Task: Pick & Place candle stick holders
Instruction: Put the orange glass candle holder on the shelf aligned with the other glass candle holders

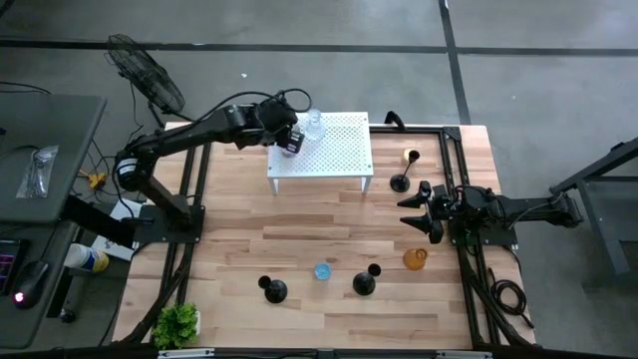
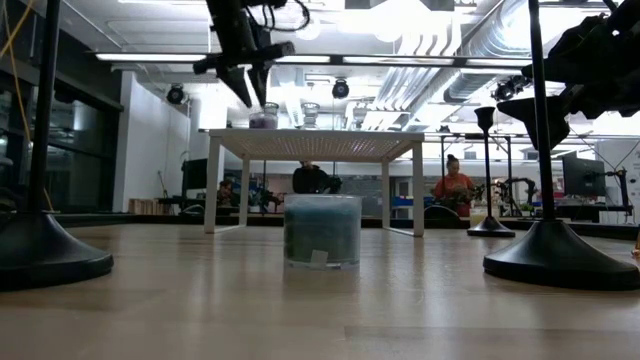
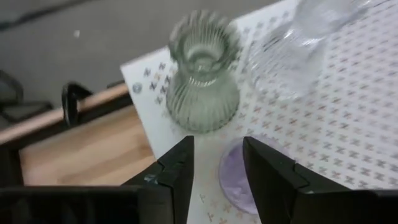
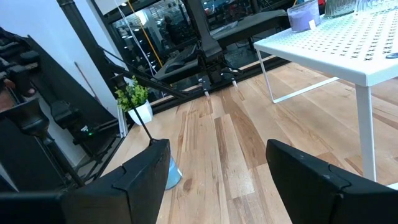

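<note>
- The wooden desk (image 1: 329, 244) carries a white perforated stand (image 1: 334, 150) at its far side.
- The left gripper (image 1: 291, 140) hangs over the stand's left end, its jaws spread apart and holding nothing; the purple glass cup (image 3: 236, 177) stands on the stand just below the gap between them.
- The right gripper (image 1: 417, 212) waits above the desk's right side, jaws spread and empty.
- Three black candle stick holders stand on the desk: one (image 1: 273, 289) at front left, one (image 1: 365, 282) at front centre, one (image 1: 401, 181) just right of the stand.
- On the stand beside the purple cup are a ribbed greenish glass jar (image 3: 203, 81) and a clear glass (image 3: 292, 46).
- The blue glass cup (image 1: 321, 270) sits between the two front holders.
- The amber cup (image 1: 415, 258) is near the desk's right edge.
- A small green plant (image 1: 176, 323) occupies the front left corner.
</note>
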Robot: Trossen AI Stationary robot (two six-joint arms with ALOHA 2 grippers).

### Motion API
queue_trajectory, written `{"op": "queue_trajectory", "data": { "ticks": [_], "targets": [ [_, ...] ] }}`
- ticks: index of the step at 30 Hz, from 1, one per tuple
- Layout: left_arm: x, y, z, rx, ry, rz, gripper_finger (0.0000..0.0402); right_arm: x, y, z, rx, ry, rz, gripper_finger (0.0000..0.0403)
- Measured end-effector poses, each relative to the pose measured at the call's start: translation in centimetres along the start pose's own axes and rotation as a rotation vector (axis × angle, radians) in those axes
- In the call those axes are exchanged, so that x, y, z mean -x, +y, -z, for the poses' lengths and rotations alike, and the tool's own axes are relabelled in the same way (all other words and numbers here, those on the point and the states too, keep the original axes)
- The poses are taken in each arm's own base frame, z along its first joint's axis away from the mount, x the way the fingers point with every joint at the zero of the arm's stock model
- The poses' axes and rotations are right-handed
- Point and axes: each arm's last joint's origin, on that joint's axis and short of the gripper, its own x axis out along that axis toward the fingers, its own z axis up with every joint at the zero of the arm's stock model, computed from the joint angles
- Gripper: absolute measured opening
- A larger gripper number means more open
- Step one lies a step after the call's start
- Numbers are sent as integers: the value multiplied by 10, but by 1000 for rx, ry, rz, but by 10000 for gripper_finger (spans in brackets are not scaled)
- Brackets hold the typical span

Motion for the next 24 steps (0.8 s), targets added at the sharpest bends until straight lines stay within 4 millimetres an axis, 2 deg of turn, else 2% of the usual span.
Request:
{"op": "queue_trajectory", "data": {
  "ticks": [9,13,18,24],
  "targets": [
    [50,-7,2,-252,-173,147,134,0,0,0,0,0,0,260],
    [61,-7,9,-321,-218,288,134,0,0,0,0,0,0,260],
    [65,4,28,-375,-342,484,134,0,0,0,0,0,0,260],
    [56,22,65,-436,-443,739,134,0,0,0,0,1,1,260]
  ]
}}
